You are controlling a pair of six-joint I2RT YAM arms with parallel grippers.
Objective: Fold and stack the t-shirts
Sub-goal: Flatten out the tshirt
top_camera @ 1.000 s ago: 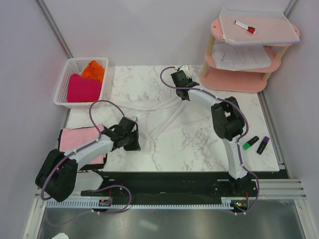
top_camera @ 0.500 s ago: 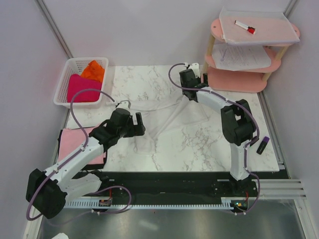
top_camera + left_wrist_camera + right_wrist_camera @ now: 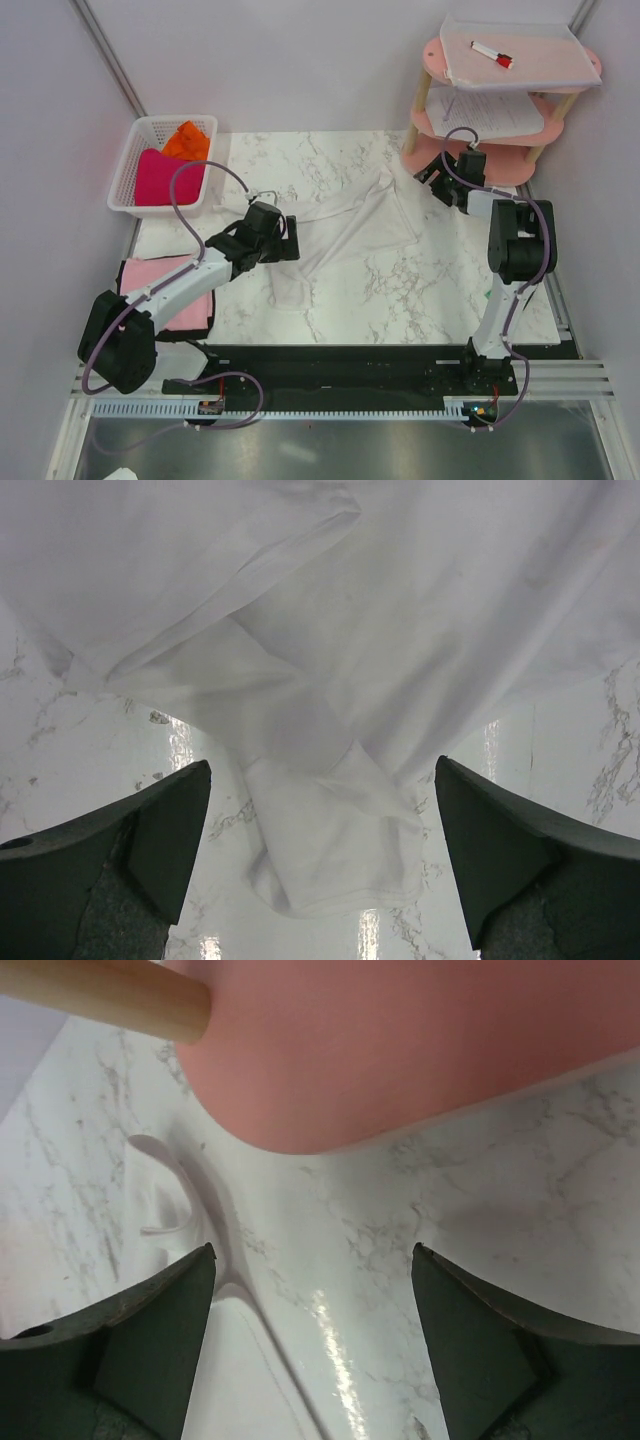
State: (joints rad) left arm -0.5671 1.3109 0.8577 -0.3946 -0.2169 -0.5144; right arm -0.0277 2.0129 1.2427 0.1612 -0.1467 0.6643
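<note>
A white t-shirt (image 3: 350, 225) lies spread and wrinkled on the marble table, one sleeve (image 3: 340, 830) bunched toward the front. My left gripper (image 3: 288, 244) hovers at the shirt's left side, open; in the left wrist view the sleeve lies below and between its fingertips (image 3: 322, 870), untouched. My right gripper (image 3: 430, 178) is open at the shirt's right corner beside the pink shelf; the right wrist view shows only bare marble between its fingertips (image 3: 312, 1330), with the shirt's edge (image 3: 170, 1210) to the left. A pale pink t-shirt (image 3: 165, 288) lies folded at the left front.
A white lattice basket (image 3: 130, 170) at the back left holds a magenta t-shirt (image 3: 165, 178) and an orange one (image 3: 188, 140). The pink tiered shelf (image 3: 480, 165) at the back right carries paper sheets (image 3: 490, 112) and a red marker (image 3: 492, 54); its base (image 3: 400, 1050) looms just ahead of my right gripper.
Both grippers have opened and let go of the white t-shirt, which now lies flatter. The right arm swung right toward the shelf; the left gripper moved back and up over the shirt.
</note>
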